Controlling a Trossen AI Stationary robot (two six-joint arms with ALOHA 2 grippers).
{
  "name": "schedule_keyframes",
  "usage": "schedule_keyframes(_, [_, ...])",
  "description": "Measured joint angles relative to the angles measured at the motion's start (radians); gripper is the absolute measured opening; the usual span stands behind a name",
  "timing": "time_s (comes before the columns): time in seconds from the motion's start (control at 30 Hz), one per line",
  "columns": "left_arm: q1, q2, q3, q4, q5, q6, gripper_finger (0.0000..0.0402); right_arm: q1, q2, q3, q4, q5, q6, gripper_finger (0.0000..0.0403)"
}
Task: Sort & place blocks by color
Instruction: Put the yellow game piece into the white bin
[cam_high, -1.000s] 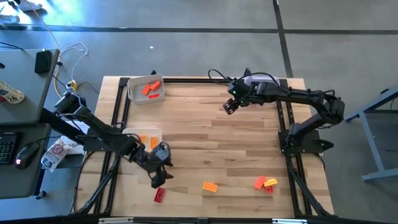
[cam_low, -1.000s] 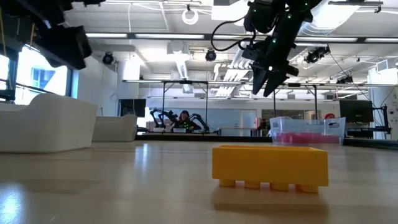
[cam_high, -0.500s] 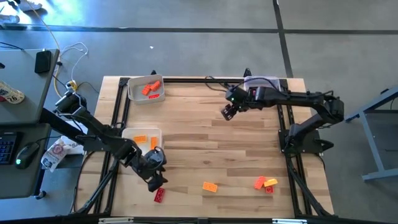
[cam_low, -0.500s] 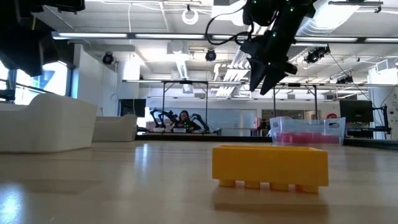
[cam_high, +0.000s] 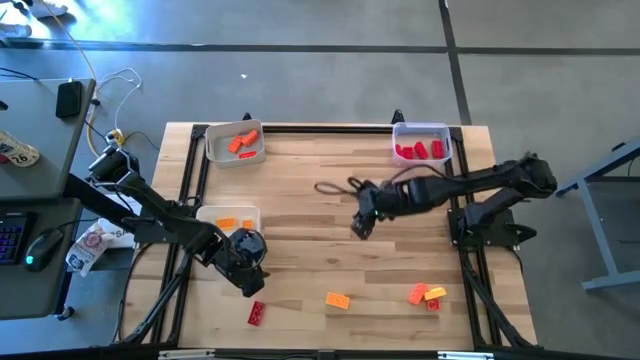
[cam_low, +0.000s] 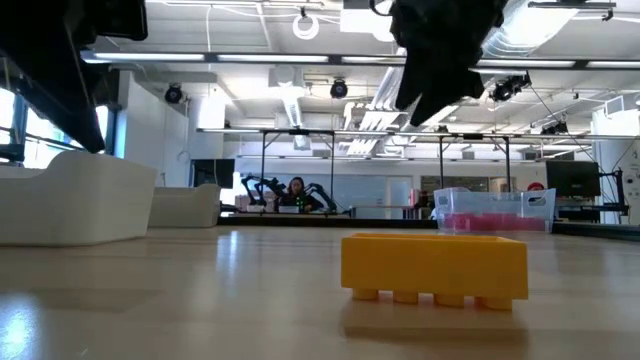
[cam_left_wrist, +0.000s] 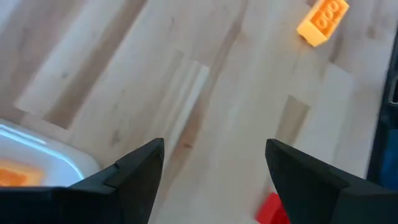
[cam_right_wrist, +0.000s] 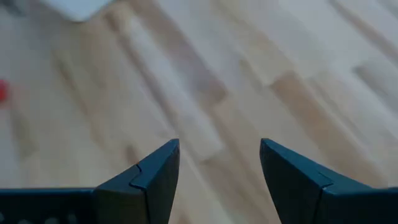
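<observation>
Several small studded blocks lie flat on the wooden table: a red block (cam_high: 257, 313) near the near edge, an orange block (cam_high: 338, 299), and a mixed cluster (cam_high: 427, 295) toward the near right. The low view shows a yellow block (cam_low: 433, 265) resting on its studs. My left gripper (cam_high: 250, 280) hovers open just beyond the red block (cam_left_wrist: 272, 208), with the orange block (cam_left_wrist: 322, 14) farther off. My right gripper (cam_high: 360, 228) hangs open over bare wood at mid-table (cam_right_wrist: 219, 146).
Three trays stand on the table: a far-left tray (cam_high: 235, 143) holding orange blocks, a left tray (cam_high: 230, 222) holding yellow-orange blocks beside my left gripper, and a far-right tray (cam_high: 420, 145) holding red blocks. A loose cable (cam_high: 335, 187) trails from the right arm.
My right gripper has swung from the far edge, by the red-block tray, toward the near edge and left to mid-table, staying open and uncovering that tray. My left gripper has stayed near the red block. No block has moved.
</observation>
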Motion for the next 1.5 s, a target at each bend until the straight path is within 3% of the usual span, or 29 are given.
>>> schedule_keyframes(0.3, [0.097,0.0,0.0,0.001,-0.069,0.128,0.0268,0.168,0.0,0.0,0.109,0.015,0.014,0.0209])
schedule_keyframes(0.7, [0.19,0.0,0.0,0.025,-0.069,0.215,0.0268,0.294,0.065,0.0,0.244,0.026,-0.058,0.0209])
schedule_keyframes(1.5, [0.208,0.0,0.0,0.087,-0.062,0.248,0.0268,0.437,0.255,0.0,0.605,0.107,-0.118,0.0209])
